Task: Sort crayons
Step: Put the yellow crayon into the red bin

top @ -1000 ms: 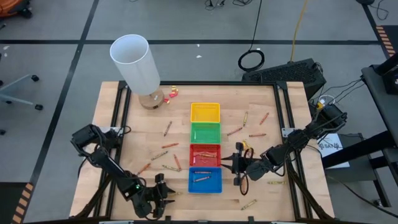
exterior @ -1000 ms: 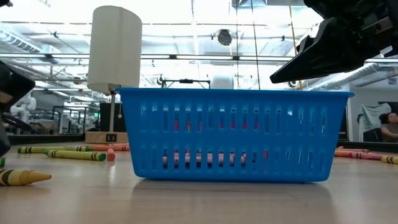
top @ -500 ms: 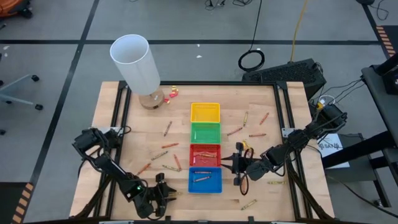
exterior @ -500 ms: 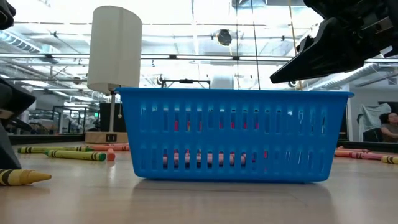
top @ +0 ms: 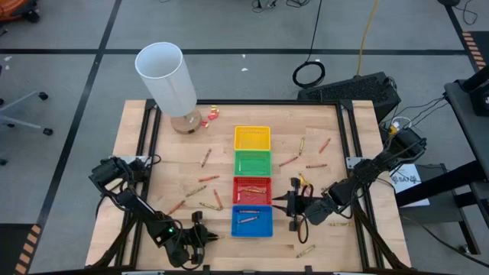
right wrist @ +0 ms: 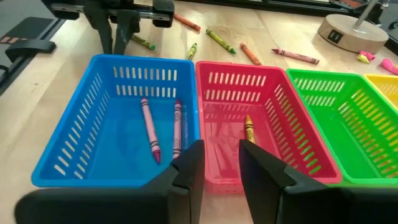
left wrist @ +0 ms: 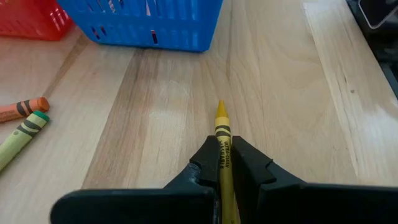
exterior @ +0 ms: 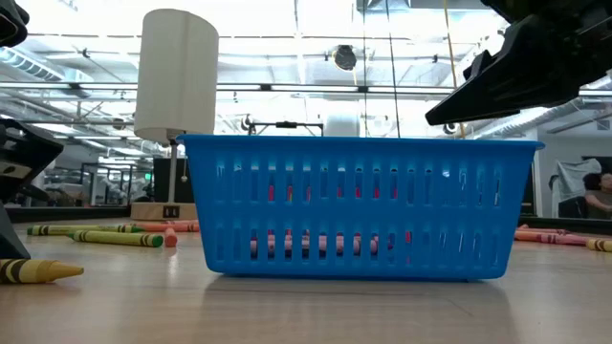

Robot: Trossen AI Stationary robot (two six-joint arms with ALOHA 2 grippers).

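Yellow crayon is sitting clamped in the left gripper jaws, low over the table near the blue tray.

Since a second ago the left arm is barely shifting, so the crayon is likely gripped and awaiting its lift. The right gripper is hovering, jaws apart and empty, over the seam between the blue tray and red tray, having eased slightly back. Loose crayons are lying scattered around; blue, red and green trays are standing between this crayon and the yellow tray.
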